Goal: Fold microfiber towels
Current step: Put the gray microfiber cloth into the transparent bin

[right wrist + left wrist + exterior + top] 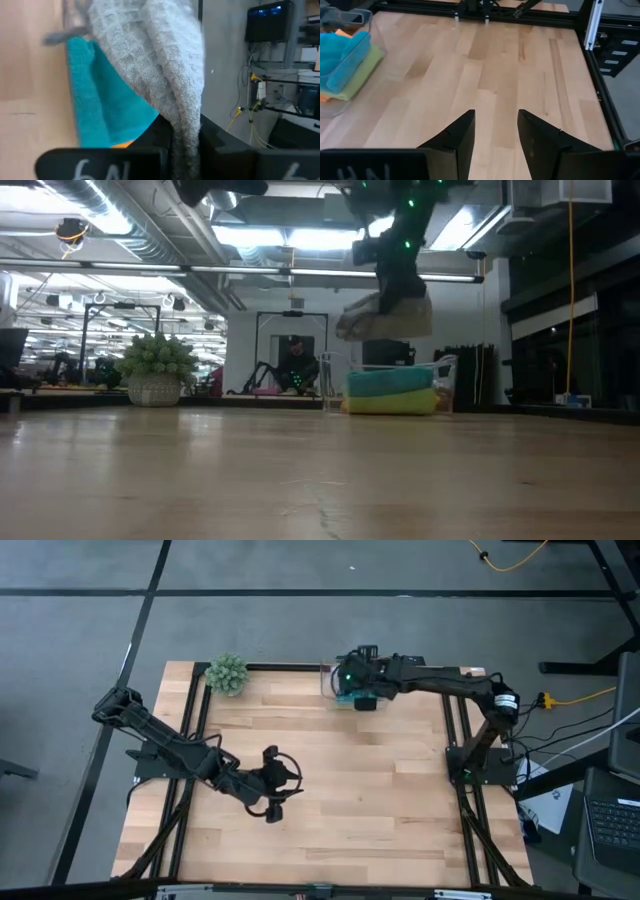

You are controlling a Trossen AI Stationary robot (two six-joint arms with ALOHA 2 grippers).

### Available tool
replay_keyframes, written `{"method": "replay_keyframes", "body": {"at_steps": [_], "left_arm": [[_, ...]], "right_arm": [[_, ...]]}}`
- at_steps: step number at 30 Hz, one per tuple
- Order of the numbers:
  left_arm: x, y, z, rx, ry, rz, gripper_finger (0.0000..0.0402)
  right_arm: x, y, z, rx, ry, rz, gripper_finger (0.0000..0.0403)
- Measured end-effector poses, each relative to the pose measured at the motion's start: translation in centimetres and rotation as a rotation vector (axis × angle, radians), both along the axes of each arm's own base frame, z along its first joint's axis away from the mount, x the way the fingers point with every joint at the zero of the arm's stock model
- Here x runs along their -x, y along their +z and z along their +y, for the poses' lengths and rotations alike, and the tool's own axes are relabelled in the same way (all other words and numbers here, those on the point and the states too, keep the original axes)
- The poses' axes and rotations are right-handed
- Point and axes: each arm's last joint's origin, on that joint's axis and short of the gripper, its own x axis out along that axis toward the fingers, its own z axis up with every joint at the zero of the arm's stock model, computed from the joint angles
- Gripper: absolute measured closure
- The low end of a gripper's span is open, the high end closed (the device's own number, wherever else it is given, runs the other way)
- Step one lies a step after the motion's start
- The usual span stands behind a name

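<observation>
My right gripper [352, 682] is shut on the light grey towel [385, 315] and holds it above the clear plastic box [446, 380] at the table's far edge. In the box lie the turquoise towel [388, 382] on the lime green towel [392, 403]. A bit of the orange towel [341, 33] shows behind them. My left gripper [495, 116] is open and empty above the bare table, left of the middle [272, 790]. My right gripper pinches a bunched fold of the grey towel [184, 120] between its two fingers [212, 137], several layers together. The towel is lifted clear of the box and hangs in a loose bundle [392, 312] below the fingers, above the turquoise towel [100, 105].
A small green fuzzy plant [226, 673] in a pot stands at the far left corner; it also shows in the low view [157, 368]. Black frame rails [455, 740] run along the table's sides. The wooden table top [370, 800] lies between the arms.
</observation>
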Motion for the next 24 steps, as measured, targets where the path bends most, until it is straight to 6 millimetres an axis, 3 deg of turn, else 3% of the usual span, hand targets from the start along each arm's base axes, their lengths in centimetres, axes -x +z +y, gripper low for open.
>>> {"method": "replay_keyframes", "body": {"at_steps": [10,19,24], "left_arm": [[-0.3,-0.2,0.9,-0.011,0.031,0.020,0.0260],[-0.5,-0.2,1.5,-0.011,0.054,0.021,0.0260],[-0.6,-0.2,1.7,-0.011,0.065,0.021,0.0260]], "right_arm": [[2.7,-5.4,-3.8,-0.003,0.207,-0.050,0.0364],[4.4,-9.8,-4.0,-0.050,0.228,-0.048,0.0361],[4.6,-10.3,-3.8,-0.072,0.197,-0.066,0.0287]]}}
